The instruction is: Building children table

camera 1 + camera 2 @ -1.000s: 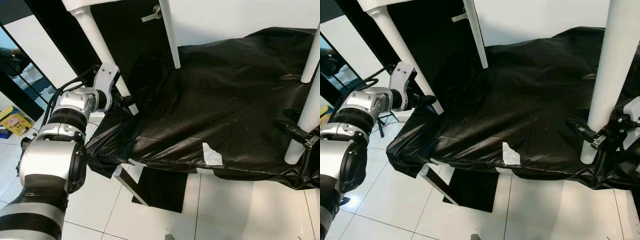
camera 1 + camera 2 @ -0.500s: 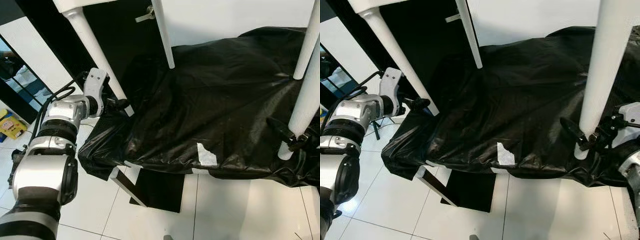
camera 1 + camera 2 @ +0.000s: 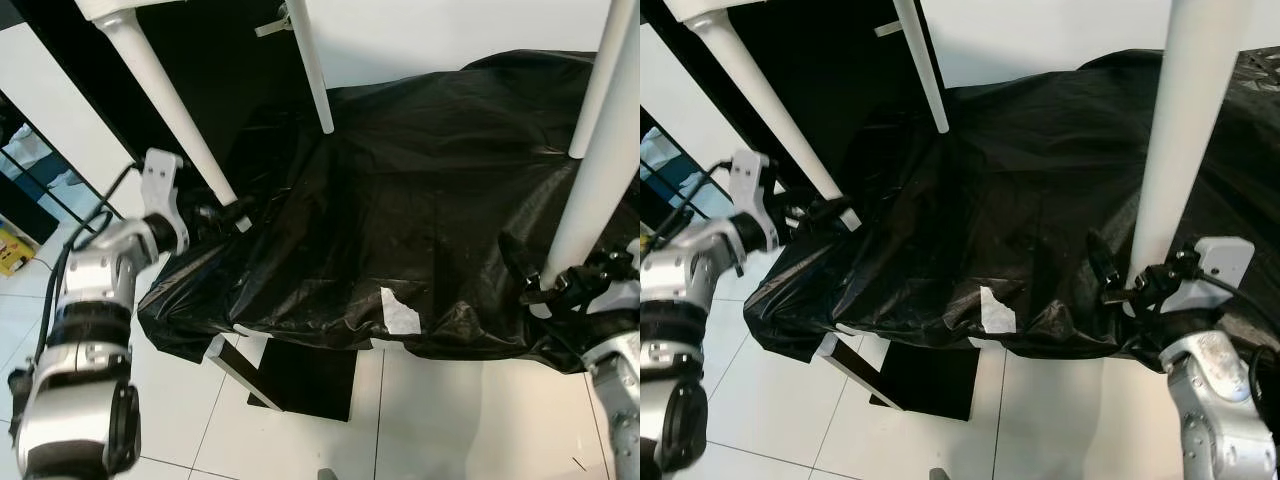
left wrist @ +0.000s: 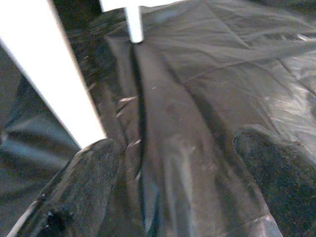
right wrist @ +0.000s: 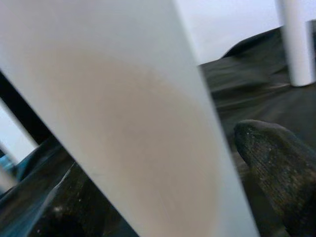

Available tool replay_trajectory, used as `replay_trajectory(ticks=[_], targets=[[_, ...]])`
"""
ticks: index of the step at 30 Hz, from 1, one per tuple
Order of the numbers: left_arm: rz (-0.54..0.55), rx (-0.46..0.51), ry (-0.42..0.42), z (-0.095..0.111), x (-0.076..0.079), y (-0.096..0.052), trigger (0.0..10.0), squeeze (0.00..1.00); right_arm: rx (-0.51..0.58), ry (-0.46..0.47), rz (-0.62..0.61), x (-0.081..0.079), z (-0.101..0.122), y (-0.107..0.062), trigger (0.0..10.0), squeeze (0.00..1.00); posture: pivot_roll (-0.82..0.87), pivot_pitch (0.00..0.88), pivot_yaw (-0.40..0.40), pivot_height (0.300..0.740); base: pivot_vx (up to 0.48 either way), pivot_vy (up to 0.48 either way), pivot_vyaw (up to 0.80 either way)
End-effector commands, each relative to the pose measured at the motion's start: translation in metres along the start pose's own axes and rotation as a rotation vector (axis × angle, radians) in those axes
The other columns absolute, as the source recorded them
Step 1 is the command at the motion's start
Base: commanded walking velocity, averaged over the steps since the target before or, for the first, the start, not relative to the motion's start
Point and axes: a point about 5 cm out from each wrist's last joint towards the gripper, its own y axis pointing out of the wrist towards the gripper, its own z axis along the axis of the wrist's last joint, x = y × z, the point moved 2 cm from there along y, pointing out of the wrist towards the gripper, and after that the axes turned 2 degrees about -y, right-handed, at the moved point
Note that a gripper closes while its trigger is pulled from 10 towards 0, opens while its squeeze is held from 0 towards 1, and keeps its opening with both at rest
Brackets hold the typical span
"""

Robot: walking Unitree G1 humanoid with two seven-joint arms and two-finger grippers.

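A white children's table stands on four legs on a black plastic sheet (image 3: 420, 210), the right gripper (image 3: 1118, 285) open around the base of the near right leg (image 3: 1170, 130) and the left gripper (image 3: 222, 211) spread wide by the foot of the near left leg (image 3: 165, 110), one finger beside that leg's tip. The step looks best done by drawing both open grippers back clear of the standing legs. The left wrist view shows the open fingers (image 4: 86, 173) straddling bare plastic with the far left leg (image 4: 133, 22) ahead, while the right wrist view shows the leg standing loose between the open fingers.
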Motion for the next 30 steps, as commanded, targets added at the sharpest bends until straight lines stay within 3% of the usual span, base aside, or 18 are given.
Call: replay_trajectory(ticks=[1,12,18,27,28,30], targets=[[0.049,0.012,-0.011,0.001,-0.009,-0.011,10.0,0.00,0.019,-0.011,-0.030,-0.001,0.003,-0.003,10.0,0.00,0.01,0.000,0.165,0.740,0.000,0.000,0.00],[0.174,0.048,-0.013,-0.034,-0.002,-0.054,10.0,0.00,-0.087,-0.029,-0.174,-0.017,-0.027,-0.040,10.0,0.00,0.00,0.000,0.151,0.740,0.000,0.000,0.00],[0.246,0.112,-0.080,-0.048,0.005,-0.071,10.0,0.00,-0.149,-0.031,-0.153,-0.034,-0.043,-0.053,10.0,0.00,0.01,0.000,0.141,0.740,0.000,0.000,0.00],[0.335,0.176,-0.095,-0.069,0.022,-0.093,10.0,0.00,-0.229,-0.073,-0.054,-0.054,-0.068,-0.070,10.0,0.00,0.03,0.000,0.114,0.740,0.000,0.000,0.00],[0.416,0.203,-0.107,-0.073,0.021,-0.101,10.0,0.00,-0.257,-0.086,-0.055,-0.052,-0.076,-0.076,10.0,0.00,0.03,0.000,0.103,0.740,0.000,0.000,0.00],[0.478,0.214,-0.153,-0.078,0.018,-0.108,10.0,0.00,-0.276,-0.090,-0.062,-0.049,-0.082,-0.079,10.0,0.00,0.03,0.000,0.101,0.740,0.000,0.000,0.00]])
